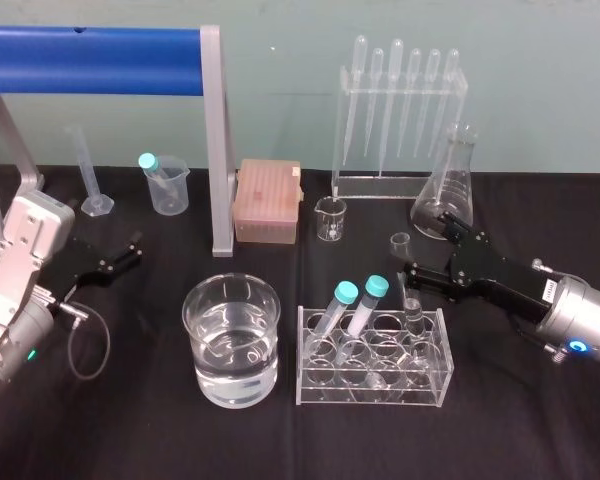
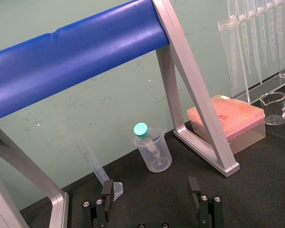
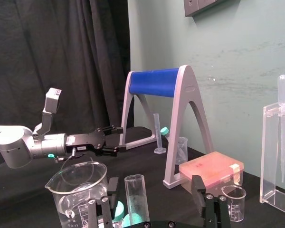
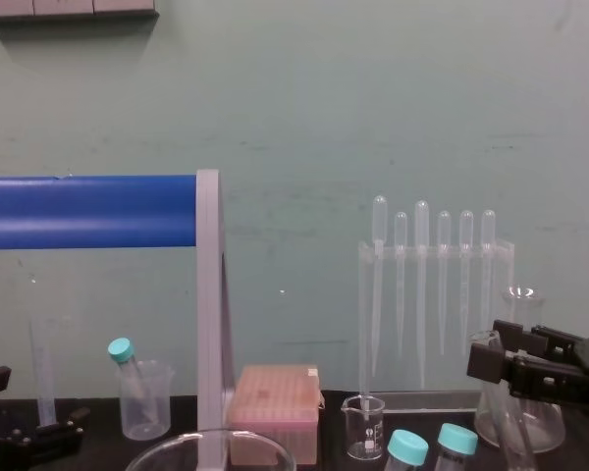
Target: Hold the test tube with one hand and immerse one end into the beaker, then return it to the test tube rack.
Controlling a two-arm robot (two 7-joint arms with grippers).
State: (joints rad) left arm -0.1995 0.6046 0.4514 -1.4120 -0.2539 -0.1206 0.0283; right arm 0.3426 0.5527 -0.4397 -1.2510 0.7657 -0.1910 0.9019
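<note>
1. Head view: my right claw (image 1: 425,245) reaches in from the right. It is open wide, and its tips are just beside the top of the test tube (image 1: 412,308). The tube leans in its hole near the right end of the test tube rack (image 1: 375,395), next to two tubes with teal caps (image 1: 360,292). The big beaker (image 1: 232,340) has water in it and stands just left of the rack. My left claw (image 1: 130,252) is parked far off at the left of the surface (image 1: 130,430).
2. Left wrist view: the left claw's fingers (image 2: 195,190) are wide apart with nothing between them.
3. Right wrist view: the tube shows between the right claw's two wide fingers, nearer to one of them. I see no finger touching it. I think this is the release step. Next I must draw the open claw back to the right and leave the tube in the rack. The dip in the beaker is already done.
4. Chest view: the right claw sits low on the right, open and holding nothing.
5. Writing: I can read none. The white tag (image 1: 547,290) on my right arm and the lines on the small glass beaker (image 1: 331,218) are too small to read.
</note>
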